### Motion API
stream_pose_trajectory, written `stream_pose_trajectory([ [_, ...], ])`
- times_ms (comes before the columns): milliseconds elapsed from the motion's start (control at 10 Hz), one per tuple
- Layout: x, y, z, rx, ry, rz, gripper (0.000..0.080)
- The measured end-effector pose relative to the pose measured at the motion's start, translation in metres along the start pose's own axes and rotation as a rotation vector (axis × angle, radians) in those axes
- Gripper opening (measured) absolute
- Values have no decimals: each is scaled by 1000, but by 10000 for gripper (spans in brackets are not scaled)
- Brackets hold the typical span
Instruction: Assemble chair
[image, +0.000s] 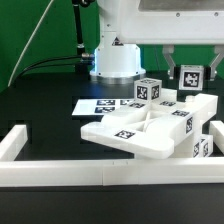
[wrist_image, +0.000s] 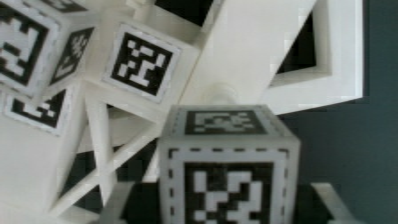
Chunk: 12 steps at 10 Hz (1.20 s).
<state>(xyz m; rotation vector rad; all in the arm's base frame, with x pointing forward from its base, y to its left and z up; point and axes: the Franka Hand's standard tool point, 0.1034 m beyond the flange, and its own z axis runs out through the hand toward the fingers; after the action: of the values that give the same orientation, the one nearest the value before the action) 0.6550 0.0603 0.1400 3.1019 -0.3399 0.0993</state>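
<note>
1. Surface: black, matte worktop (image: 40, 115), bordered at 6 o'clock and 9 o'clock by a long, low white rail (image: 60, 176).
2. Marker board (image: 105, 105): flat, white, lying at 10 o'clock from the chair parts.
3. Robot base (image: 115, 62): white, cylindrical, at 12 o'clock, cables beside it.
4. Chair (image: 150, 125): white, blocky plastic panels and barred frames with square black-and-white tags, grouped right of centre in the exterior view.
5. Pincer (image: 175, 72): above the chair parts at 2 o'clock; closed on a white, tagged block.
</note>
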Motion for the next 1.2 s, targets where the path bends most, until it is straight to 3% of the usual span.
stream_pose_trajectory([
  [300, -2, -4, 9, -2, 6, 3, 285],
  [1000, -2, -4, 9, -1, 10, 14, 285],
  [1200, -3, -1, 9, 15, 15, 26, 285],
])
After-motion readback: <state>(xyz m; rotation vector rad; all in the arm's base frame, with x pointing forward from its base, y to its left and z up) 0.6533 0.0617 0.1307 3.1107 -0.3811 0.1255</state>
